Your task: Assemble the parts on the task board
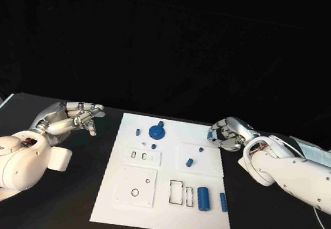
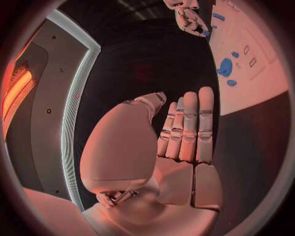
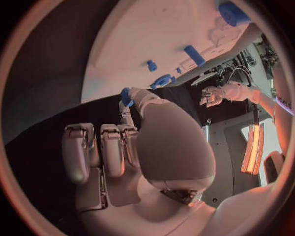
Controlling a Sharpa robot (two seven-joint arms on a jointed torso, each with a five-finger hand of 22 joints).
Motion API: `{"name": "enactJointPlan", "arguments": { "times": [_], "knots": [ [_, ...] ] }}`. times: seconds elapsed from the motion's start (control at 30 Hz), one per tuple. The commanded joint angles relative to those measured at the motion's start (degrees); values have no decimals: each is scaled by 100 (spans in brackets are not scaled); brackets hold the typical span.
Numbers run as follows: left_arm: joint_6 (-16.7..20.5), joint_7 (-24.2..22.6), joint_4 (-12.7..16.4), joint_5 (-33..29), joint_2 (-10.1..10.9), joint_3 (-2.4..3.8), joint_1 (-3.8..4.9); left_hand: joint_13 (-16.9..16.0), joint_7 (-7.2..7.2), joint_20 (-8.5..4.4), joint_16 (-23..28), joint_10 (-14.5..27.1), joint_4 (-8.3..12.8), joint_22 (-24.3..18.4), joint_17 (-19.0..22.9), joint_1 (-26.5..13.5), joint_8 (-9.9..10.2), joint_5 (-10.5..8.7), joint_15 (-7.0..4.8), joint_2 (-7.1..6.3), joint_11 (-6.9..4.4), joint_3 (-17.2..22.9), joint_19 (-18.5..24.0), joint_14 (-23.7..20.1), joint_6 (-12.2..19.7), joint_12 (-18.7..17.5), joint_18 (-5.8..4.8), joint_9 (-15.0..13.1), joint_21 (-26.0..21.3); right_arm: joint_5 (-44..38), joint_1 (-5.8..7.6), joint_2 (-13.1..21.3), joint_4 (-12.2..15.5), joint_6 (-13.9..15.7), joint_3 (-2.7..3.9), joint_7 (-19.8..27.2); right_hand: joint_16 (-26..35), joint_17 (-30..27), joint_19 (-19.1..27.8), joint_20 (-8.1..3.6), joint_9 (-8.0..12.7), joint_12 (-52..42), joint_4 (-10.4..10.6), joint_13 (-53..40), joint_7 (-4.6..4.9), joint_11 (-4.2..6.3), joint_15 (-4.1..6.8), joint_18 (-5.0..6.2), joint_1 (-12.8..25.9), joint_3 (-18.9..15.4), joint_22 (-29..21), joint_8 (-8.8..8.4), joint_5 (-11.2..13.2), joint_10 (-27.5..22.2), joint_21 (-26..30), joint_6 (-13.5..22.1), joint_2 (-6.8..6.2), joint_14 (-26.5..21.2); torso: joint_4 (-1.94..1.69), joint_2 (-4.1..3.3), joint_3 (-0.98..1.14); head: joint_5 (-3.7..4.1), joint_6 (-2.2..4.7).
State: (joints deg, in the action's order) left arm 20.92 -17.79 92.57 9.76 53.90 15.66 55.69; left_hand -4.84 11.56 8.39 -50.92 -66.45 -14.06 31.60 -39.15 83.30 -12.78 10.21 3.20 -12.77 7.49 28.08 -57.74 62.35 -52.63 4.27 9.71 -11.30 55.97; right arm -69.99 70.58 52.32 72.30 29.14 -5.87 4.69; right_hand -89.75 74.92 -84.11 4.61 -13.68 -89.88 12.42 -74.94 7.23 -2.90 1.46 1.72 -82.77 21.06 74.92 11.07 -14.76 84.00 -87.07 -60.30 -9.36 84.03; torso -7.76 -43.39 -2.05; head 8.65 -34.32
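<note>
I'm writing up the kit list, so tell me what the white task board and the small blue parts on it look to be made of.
The white task board looks like a matte rigid plastic plate: flat, even white, no glare, with cut-out recesses. The small blue parts, such as the blue cylinder, look like moulded or printed plastic: solid uniform colour with a soft sheen. The pictures can't confirm either.
</note>
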Motion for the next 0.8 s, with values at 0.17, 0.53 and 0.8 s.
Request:
{"name": "enactJointPlan", "arguments": {
  "times": [0.17,0.53,0.8],
  "knots": [
    [-76,-11,-7,4,-24,4,2,-5,8,-1,-39,42,-17,7,8,-66,-22,-35,-7,-12,4,19,52,-30,37,-29,82,-9,24,-229,53,-123,730,481,15,-881,-25,1508,-450,-38,-37,-12,-2,-1506,-10,30,25,-82,82,35,1208,37,26,600,2,-53,-4,597,27,37,-13,-66,-17],
    [-90,48,-32,7,-85,3,3,-6,14,6,-46,50,-17,14,13,-71,-18,-32,-1,-7,10,24,66,-32,48,-28,82,-10,37,-550,6,-760,1527,437,-38,-2020,-25,1508,-437,-39,-39,-12,0,-1506,-8,32,19,-74,135,43,1179,41,57,600,32,-23,-29,597,23,59,-31,-137,-60],
    [-87,72,-59,9,-153,2,3,-6,14,6,-46,50,-17,14,13,-71,-18,-32,-1,-7,10,24,66,-32,48,-28,82,-10,37,-899,-106,-1132,1696,290,-89,-2711,-25,1508,-434,-38,-42,-12,-14,-1506,-12,35,19,-72,132,56,1173,47,47,600,38,-19,-35,597,20,61,-67,-164,-111]
  ]
}}
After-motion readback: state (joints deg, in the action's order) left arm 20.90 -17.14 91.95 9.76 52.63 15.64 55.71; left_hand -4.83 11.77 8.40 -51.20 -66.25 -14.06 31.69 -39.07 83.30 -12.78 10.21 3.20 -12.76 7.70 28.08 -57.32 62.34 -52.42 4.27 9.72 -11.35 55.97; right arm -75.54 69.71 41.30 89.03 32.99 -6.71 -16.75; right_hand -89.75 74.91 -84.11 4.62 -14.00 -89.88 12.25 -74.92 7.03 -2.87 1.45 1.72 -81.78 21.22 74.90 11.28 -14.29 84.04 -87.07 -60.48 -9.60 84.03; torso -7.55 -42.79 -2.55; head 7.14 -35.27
